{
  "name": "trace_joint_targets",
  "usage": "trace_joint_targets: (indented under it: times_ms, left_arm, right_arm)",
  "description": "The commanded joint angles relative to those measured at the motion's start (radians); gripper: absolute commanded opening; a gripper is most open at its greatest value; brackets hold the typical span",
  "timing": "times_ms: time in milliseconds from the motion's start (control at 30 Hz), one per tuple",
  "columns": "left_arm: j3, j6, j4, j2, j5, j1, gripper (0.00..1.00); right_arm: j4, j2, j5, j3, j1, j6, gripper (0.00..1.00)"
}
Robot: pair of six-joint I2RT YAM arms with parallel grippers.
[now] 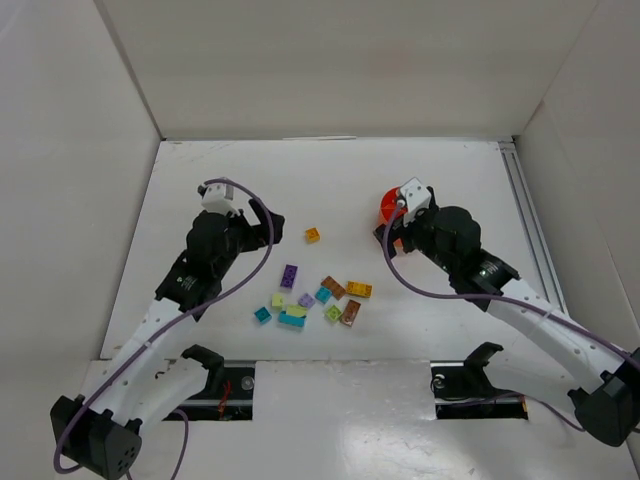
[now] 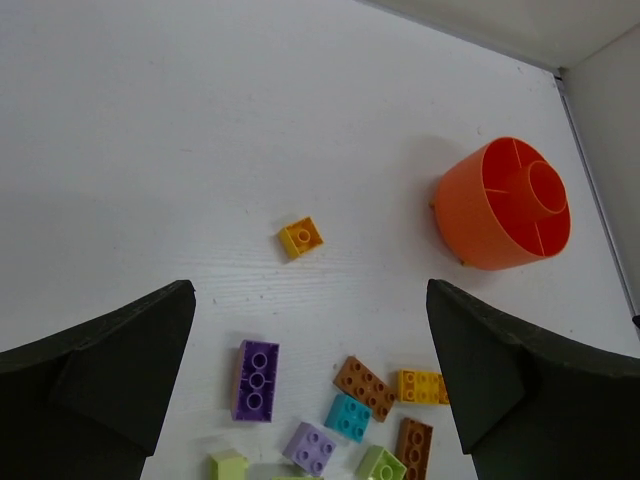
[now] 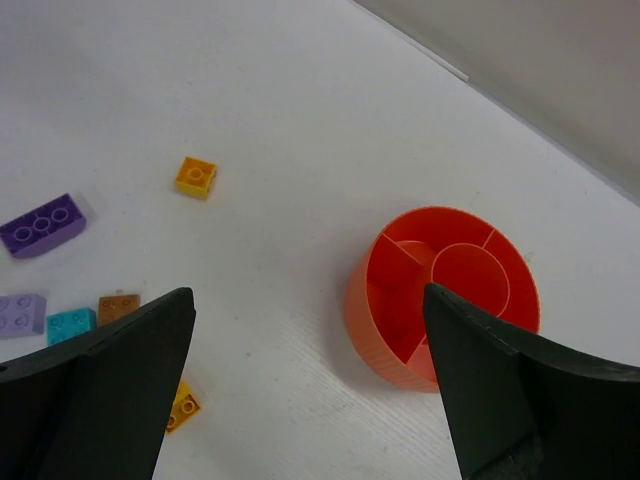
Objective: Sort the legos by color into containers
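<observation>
The orange bowl (image 1: pixel 387 206) stands right of centre, half hidden under my right wrist; its divided compartments look empty in the left wrist view (image 2: pixel 505 205) and the right wrist view (image 3: pixel 445 295). One orange lego (image 1: pixel 312 235) lies alone between the arms (image 2: pixel 300 237) (image 3: pixel 195 176). The other legos lie in a loose cluster (image 1: pixel 310 297) in front, among them a purple brick (image 2: pixel 256 380), a teal one (image 2: pixel 348 416) and a brown one (image 2: pixel 364 386). My left gripper (image 1: pixel 262 222) (image 2: pixel 308 295) hangs open and empty left of the cluster. My right gripper (image 1: pixel 392 233) (image 3: pixel 307 295) is open and empty beside the bowl.
White walls enclose the table on the left, back and right. A metal rail (image 1: pixel 525 215) runs along the right edge. The arm bases and two slots (image 1: pixel 222 385) sit at the near edge.
</observation>
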Motion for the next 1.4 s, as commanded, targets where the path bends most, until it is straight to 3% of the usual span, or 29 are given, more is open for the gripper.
trace_joint_targets:
  times_ms: [0,400,633,767,867,1000,1100,1367]
  left_arm:
    - [-0.011,-0.062,0.002,-0.037,0.035,-0.006,1.0]
    - [-0.043,-0.112,-0.033,0.005,0.104,-0.016,1.0]
    - [-0.089,-0.144,-0.033,0.025,0.113,-0.016,1.0]
    - [-0.118,-0.154,-0.024,0.034,0.113,-0.016,1.0]
    - [-0.142,-0.155,0.002,0.046,0.125,-0.016,1.0]
    - [-0.141,-0.177,-0.02,0.067,0.087,-0.016,1.0]
    - [-0.167,-0.223,-0.038,0.02,0.032,-0.025,1.0]
    - [-0.216,-0.308,-0.101,-0.074,-0.042,-0.025,1.0]
  right_arm:
    - [0.044,-0.028,-0.026,0.018,0.03,0.007,1.0]
    - [0.016,0.084,-0.054,0.046,0.085,0.038,1.0]
    - [-0.019,0.142,-0.045,0.012,0.209,0.096,1.0]
    - [-0.048,0.222,-0.08,0.003,0.231,0.105,0.92]
    - [-0.073,0.286,-0.008,-0.007,0.231,0.101,0.89]
    - [-0.088,0.401,0.065,0.11,0.231,0.168,0.88]
    - [-0.079,0.511,0.15,0.206,0.231,0.317,0.89]
    - [-0.037,0.843,0.198,0.49,0.231,0.435,0.89]
